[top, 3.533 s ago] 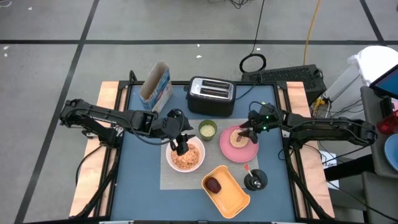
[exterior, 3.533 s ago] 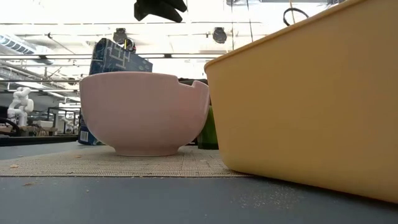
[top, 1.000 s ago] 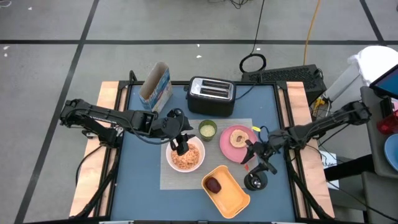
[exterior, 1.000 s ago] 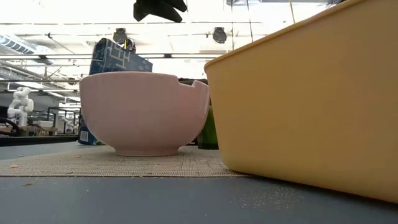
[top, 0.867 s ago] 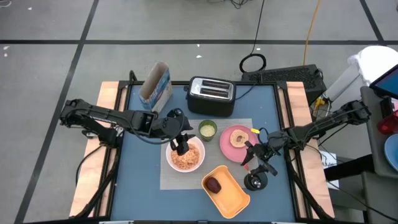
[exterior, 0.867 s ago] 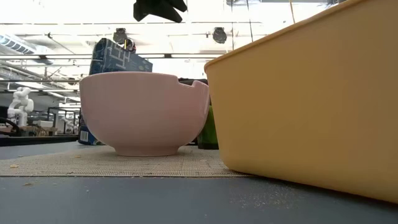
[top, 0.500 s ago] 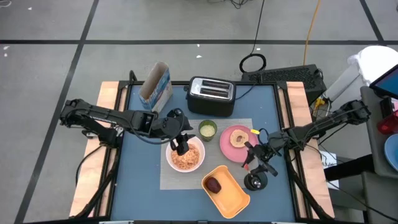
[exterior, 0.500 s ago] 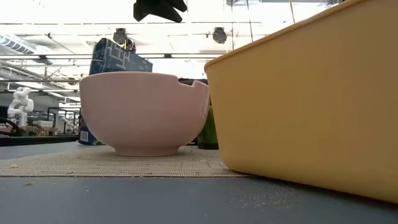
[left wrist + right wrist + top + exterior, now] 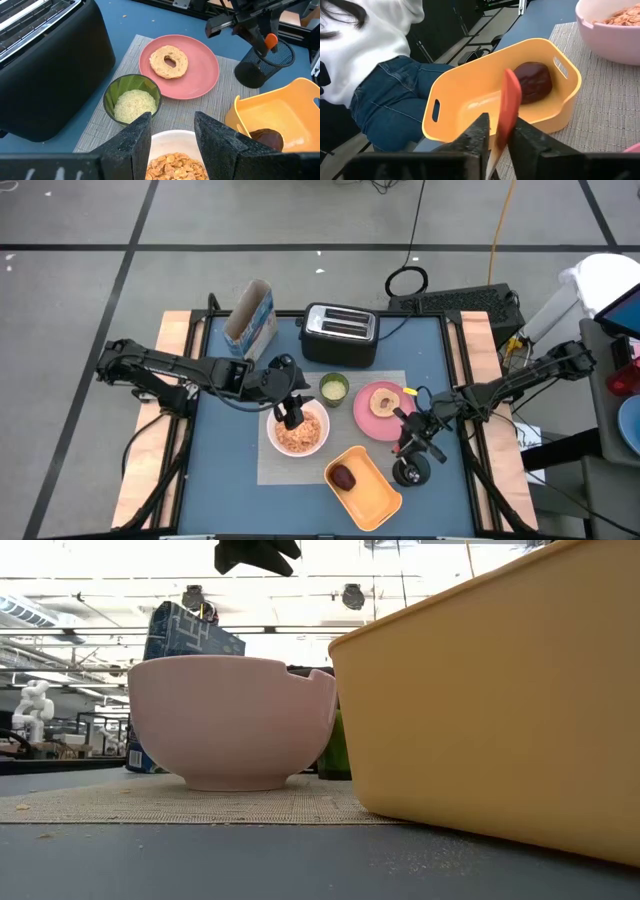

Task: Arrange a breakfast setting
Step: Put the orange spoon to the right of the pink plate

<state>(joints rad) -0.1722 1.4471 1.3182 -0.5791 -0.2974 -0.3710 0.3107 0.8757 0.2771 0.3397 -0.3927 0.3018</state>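
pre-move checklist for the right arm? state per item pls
1. Right gripper holds something: ok, shut on a thin orange-handled utensil.
2. Which utensil it is: cannot tell, only the handle shows.
3. Where it is: ok, just above the black mesh holder, off the placemat's right edge.
4. Bread on the plate: ok, centred.
5. Cup and bowl on the placemat: ok, both filled.
6. Left gripper out of the way: ok, open over the bowl, well apart from the right arm.
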